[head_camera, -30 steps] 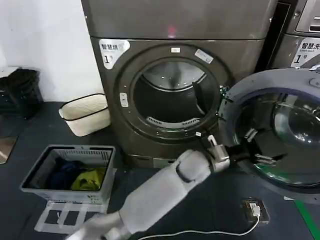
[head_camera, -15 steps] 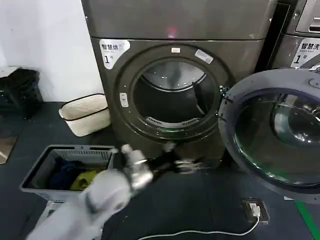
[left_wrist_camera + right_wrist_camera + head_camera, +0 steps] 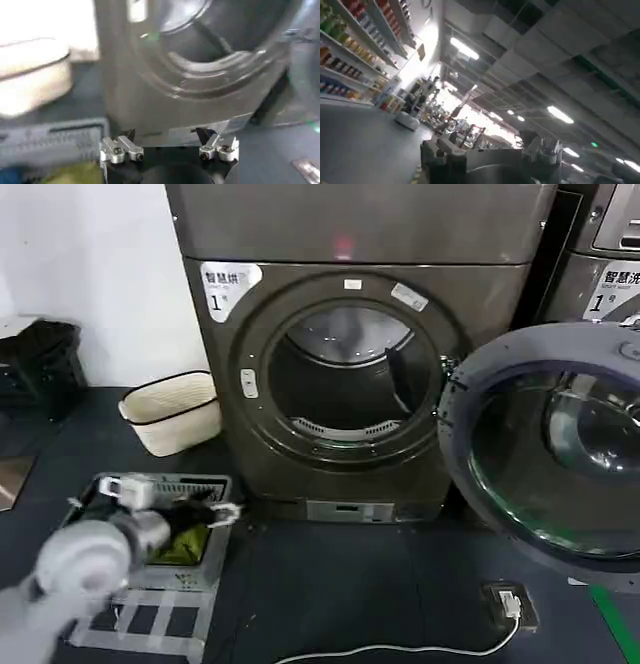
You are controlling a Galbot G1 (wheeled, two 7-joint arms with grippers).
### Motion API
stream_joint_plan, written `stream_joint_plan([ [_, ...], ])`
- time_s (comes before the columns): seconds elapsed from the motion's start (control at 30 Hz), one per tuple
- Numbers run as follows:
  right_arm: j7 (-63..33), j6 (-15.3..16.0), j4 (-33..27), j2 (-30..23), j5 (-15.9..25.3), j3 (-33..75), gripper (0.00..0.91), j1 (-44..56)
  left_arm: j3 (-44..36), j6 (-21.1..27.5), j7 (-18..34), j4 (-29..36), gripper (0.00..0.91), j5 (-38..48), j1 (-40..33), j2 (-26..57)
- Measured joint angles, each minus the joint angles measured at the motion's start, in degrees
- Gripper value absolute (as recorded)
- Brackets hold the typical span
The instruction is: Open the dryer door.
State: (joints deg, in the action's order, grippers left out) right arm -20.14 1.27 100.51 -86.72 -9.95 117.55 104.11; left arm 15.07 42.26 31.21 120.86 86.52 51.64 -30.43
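The dryer door [image 3: 545, 449] stands swung wide open to the right of its bronze-grey machine, its grey inner rim and dark glass facing me. The round drum opening [image 3: 345, 379] is uncovered. My left gripper [image 3: 215, 512] hangs low at the left, over the grey laundry basket [image 3: 215, 484], far from the door. In the left wrist view the left gripper [image 3: 166, 135] is open with nothing between its fingers [image 3: 121, 148], facing the machine's lower front [image 3: 150, 100]. The right gripper [image 3: 487, 150] points up at a ceiling, away from the dryer.
The grey basket holds blue and yellow-green clothes. A cream hamper [image 3: 170, 412] stands by the wall left of the machine. A white cable [image 3: 400, 649] and a floor socket [image 3: 510, 604] lie on the dark floor. Another machine [image 3: 605, 274] stands at the far right.
My left arm has swung away from the open door, passing leftwards across the machine's front to above the grey basket. The door has stayed open in the same place.
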Motion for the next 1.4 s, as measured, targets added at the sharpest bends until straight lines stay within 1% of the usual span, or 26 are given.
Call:
stream_joint_plan([
  [0.1, 0.2, 0.0, 0.5, 0.1, 0.0, -0.7, 0.907, -0.4, 0.6, 0.0, 4.9, -2.5, 0.907, 8.3, -0.5, 4.2],
  [0.27, 0.3, -0.1, 1.5, -0.2, 0.1, -1.9, 0.907, -1.2, 1.0, 0.0, 10.6, -6.1, 0.907, 20.9, -0.9, 10.2],
  [0.4, 0.4, -0.3, 2.5, -0.9, -0.2, -3.2, 0.907, -1.7, 1.1, -0.1, 13.3, -9.1, 0.907, 31.4, -1.0, 13.4],
  [0.5, 0.4, -0.5, 2.0, -1.0, -0.3, -3.7, 0.907, -1.8, 1.4, -0.1, 15.0, -11.7, 0.907, 35.3, -0.9, 14.7],
  [0.63, 0.2, -0.7, 1.5, -1.0, -0.4, -3.8, 0.907, -1.8, 1.4, -0.1, 16.6, -14.7, 0.907, 38.1, -1.5, 15.0],
  [0.77, 0.0, -1.1, 0.8, -1.4, -0.5, -3.5, 0.907, -1.4, 1.4, -0.1, 16.7, -16.5, 0.907, 39.8, -2.5, 15.0],
  [1.07, 0.0, -2.7, -0.8, -1.8, -1.7, -2.4, 0.907, -0.4, 1.4, -0.1, 16.6, -17.2, 0.907, 39.8, -2.9, 15.0],
  [1.4, 0.1, -4.1, -2.1, -2.3, -1.8, -2.3, 0.907, 0.1, 1.4, -0.1, 16.6, -17.3, 0.907, 39.8, -2.9, 15.1],
])
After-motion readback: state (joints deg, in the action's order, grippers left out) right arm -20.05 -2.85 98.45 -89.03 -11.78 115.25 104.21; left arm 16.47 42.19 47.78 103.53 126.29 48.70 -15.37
